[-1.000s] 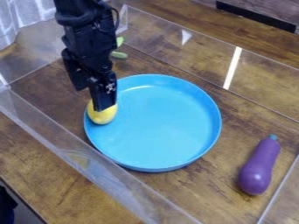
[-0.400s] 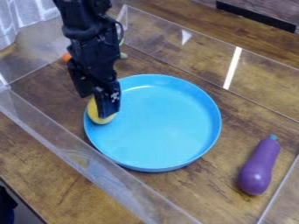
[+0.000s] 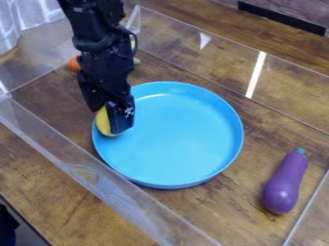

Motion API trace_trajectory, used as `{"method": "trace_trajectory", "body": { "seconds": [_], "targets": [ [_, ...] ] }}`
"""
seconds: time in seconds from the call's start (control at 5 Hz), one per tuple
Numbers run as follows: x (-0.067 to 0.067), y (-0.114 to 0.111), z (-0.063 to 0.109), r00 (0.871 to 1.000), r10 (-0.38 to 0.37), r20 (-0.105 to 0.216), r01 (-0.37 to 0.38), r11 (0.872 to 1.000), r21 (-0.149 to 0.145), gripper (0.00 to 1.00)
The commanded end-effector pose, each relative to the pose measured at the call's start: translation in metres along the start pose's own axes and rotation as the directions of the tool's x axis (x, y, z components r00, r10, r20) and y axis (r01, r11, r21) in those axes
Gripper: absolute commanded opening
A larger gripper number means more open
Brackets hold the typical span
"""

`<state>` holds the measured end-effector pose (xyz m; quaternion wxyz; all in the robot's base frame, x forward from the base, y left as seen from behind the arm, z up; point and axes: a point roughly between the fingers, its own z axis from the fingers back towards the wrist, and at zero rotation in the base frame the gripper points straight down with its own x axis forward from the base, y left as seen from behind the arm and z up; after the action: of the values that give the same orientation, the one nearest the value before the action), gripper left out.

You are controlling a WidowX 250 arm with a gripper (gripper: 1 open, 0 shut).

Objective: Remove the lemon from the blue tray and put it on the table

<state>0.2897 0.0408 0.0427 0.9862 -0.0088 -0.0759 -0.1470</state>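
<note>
My gripper (image 3: pixel 113 115) points straight down with jaws spread wide, nothing pinched yet. The lemon (image 3: pixel 106 123) sits directly under it, at the left edge of the blue tray (image 3: pixel 193 144) just inside the rim (mostly hidden by my fingers, so its long axis is unclear). The table (image 3: pixel 52 144) lies just past that rim.

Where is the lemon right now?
The lemon sits inside the blue tray at its left rim, directly under the open end effector.
</note>
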Motion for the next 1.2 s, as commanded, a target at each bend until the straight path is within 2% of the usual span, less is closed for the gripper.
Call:
{"method": "trace_trajectory", "body": {
  "seconds": [0.0, 0.6, 1.0],
  "targets": [
    [0.007, 0.006, 0.004, 1.000, -0.001, 0.031, 0.001, 1.000, 0.022, 0.00],
    [0.008, 0.017, 0.030, 0.998, 0.019, 0.066, -0.022, 0.999, 0.047, 0.00],
    [0.008, 0.020, 0.037, 0.997, 0.016, 0.074, -0.020, 0.998, 0.057, 0.00]
  ]
}}
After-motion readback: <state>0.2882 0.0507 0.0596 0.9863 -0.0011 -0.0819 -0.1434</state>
